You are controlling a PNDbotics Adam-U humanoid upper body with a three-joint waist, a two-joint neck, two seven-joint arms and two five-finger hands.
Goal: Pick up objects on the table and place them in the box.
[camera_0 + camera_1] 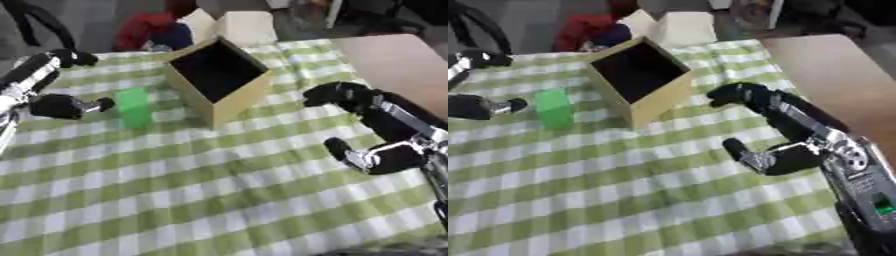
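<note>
- My left hand (pixel 63 106) sits at the left side of the table, thumb and fingers spread apart and holding nothing; the thumb tip points toward the green block (pixel 134 107) and stops just short of it, as far as I can see.
- My right hand (pixel 776 135) hovers over the right side of the cloth, fingers curved forward at the top and thumb sticking out lower down, with a wide gap between them and nothing inside it.
- The green block stands upright on the green-and-white checked tablecloth (pixel 219 200), just left of the cardboard box (pixel 219 80) and apart from it.
- The cardboard box is open at the top, its inside dark, and it stands cornerwise near the far middle of the table; I cannot see anything in it.
- To the right of the cloth I see a bare brown tabletop (pixel 833 75).
- Beyond the box there is something red and blue (pixel 153 30) at the table's far edge.
</note>
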